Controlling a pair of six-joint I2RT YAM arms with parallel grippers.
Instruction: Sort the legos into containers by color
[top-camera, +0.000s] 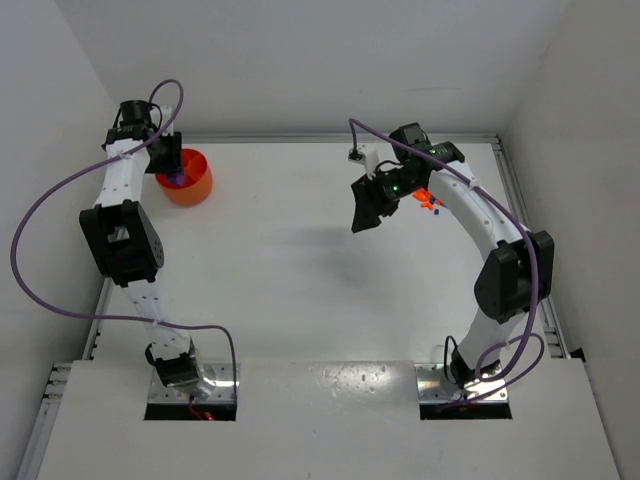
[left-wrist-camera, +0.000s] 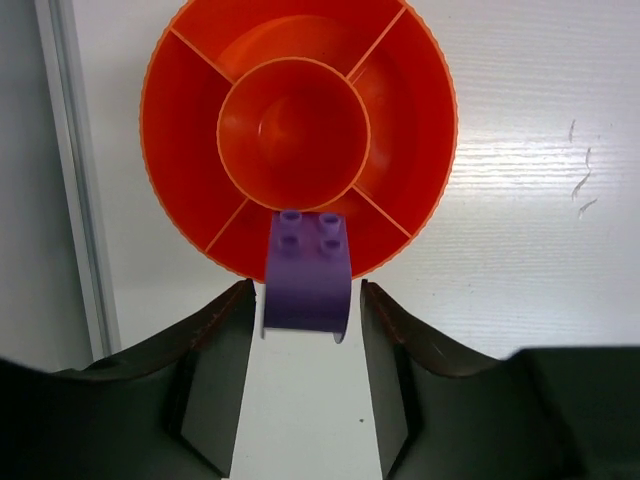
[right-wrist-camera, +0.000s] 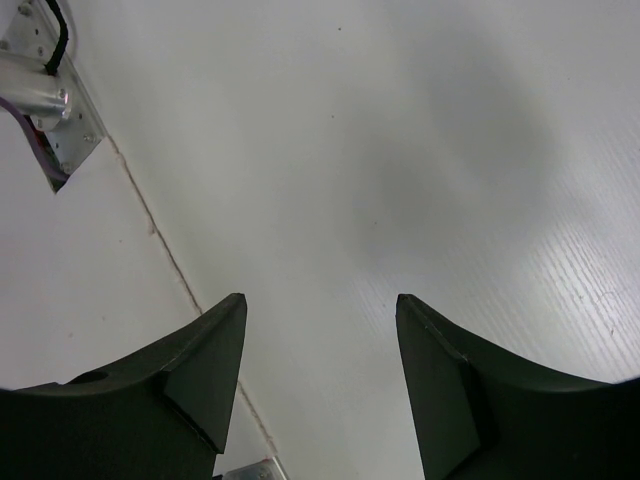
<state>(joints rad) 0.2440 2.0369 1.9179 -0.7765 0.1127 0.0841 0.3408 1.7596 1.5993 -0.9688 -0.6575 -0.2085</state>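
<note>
One purple brick (left-wrist-camera: 307, 272) sat loose between my left gripper's (left-wrist-camera: 307, 292) parted fingers, overlapping one orange bowl's (left-wrist-camera: 185, 150) lower rim; my right gripper (right-wrist-camera: 320, 310) gaped empty.

Tally from my end.

- Arms: 2, left arm (top-camera: 125, 240) and right arm (top-camera: 505, 270).
- Base plates (top-camera: 190, 395): 2, 1 under each arm.
- Claws: 2, left gripper (left-wrist-camera: 305, 290) and right gripper (right-wrist-camera: 320, 305), 2 fingers apiece.
- Containers: 1, the orange bowl (left-wrist-camera: 185, 140). It has 5 compartments: 1 round centre plus 4 outer sections.
- Purple brick (left-wrist-camera: 305, 285): 1, with 4 studs on top.
- Loose bricks (top-camera: 428, 203) by my right arm: at least 2 orange. The blue specks next to them are too small and half hidden for a firm number.
- Purple cables (top-camera: 233, 355): 2, 1 per arm.
</note>
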